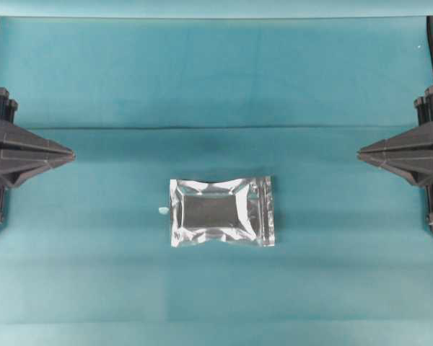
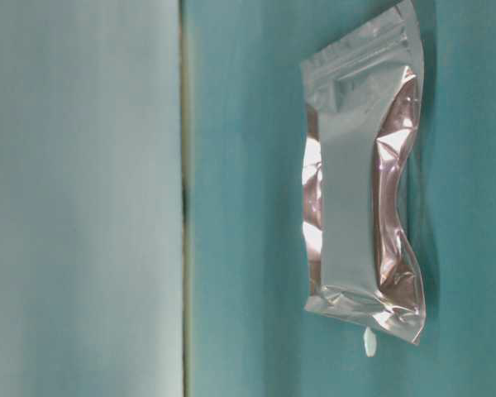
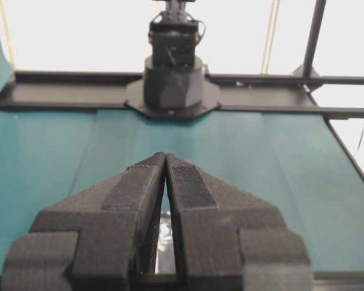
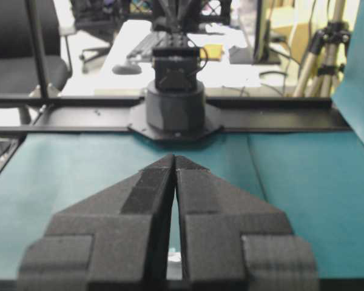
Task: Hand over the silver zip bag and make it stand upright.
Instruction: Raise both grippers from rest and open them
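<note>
a: so, starting at the left of the overhead view: the left gripper [image 1: 71, 154] hangs at the table's edge with its fingertips meeting at a point, clenched on nothing. its wrist view shows the pads [image 3: 133, 193] pressed tip to tip.

b: and the middle?

a: the silver zip bag [image 1: 222, 213] lies flat on the teal cloth [image 1: 216, 79], roughly centred between the arms and well apart from both. a tiny white scrap [image 1: 162, 210] sits just beside its left short edge. what looks like the zip strip runs along the right short end.

b: the right side?

a: the right gripper [image 1: 361, 153] mirrors the left, tips together, empty.

b: how would you start well?

a: i'd judge nothing is done yet. whichever arm goes first must spread its jaws before coming down, then pinch a sealed border, not the puffed centre panel, so the slick foil doesn't slide. gripping near one short end leaves the other free for the second gripper to take.

b: anything in the way?

a: only the scrap, and it is outside the bag. a cloth fold [image 1: 216, 128] lies behind, away from the approach.
</note>
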You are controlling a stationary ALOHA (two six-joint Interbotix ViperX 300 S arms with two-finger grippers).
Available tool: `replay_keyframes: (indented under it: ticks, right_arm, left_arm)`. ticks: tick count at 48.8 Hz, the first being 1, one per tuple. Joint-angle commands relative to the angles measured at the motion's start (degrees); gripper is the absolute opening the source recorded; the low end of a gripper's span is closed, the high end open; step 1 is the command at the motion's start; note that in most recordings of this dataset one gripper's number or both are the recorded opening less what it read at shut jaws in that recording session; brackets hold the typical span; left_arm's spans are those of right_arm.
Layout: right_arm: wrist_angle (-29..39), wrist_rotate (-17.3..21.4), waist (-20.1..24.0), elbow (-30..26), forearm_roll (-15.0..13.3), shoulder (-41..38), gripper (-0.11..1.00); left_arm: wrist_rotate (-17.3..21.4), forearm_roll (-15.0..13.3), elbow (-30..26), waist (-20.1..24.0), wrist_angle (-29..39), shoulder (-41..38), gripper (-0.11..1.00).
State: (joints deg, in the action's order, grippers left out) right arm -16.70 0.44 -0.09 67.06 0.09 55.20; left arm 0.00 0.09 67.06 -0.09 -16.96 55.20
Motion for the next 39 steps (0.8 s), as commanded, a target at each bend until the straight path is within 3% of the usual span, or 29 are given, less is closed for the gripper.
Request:
replay_keyframes:
  ticks: [1, 4, 9, 20, 24, 32, 39]
  right_arm:
    - [-0.2, 0.4, 0.0, -0.7, 0.4, -0.8, 0.15]
    - [0.9, 1.5, 0.1, -0.8, 3.5, -1.7, 0.17]
    - [3.7, 5.2, 0.0, -1.6, 7.6, -3.5, 0.06]
    - [9.8, 14.0, 0.0, -2.7, 9.0, -7.1, 0.01]
    - [11.7, 19.4, -0.2, -2.9, 10.6, -8.6, 0.01]
    - [13.8, 34.2, -0.5, -3.0, 17.3, -13.0, 0.01]
    - [15.6, 41.3, -0.2, -3.4, 17.8, -18.2, 0.02]
  left_arm:
    - [-1.6, 0.9, -1.1, 0.5, 0.9, -4.5, 0.14]
    - [-1.8, 0.9, -2.5, 0.5, 1.0, -6.9, 0.10]
    - [-1.3, 1.0, -5.0, 0.5, 1.2, -10.3, -0.02]
    - [-1.6, 1.0, -8.8, 0.3, 5.7, -14.6, -0.06]
    - [-1.4, 1.0, -9.9, 0.1, 8.7, -15.7, -0.06]
    - [-1.1, 1.0, -11.6, 0.1, 14.0, -16.7, -0.06]
    - [-1.1, 1.0, -12.2, -0.1, 15.1, -16.7, -0.06]
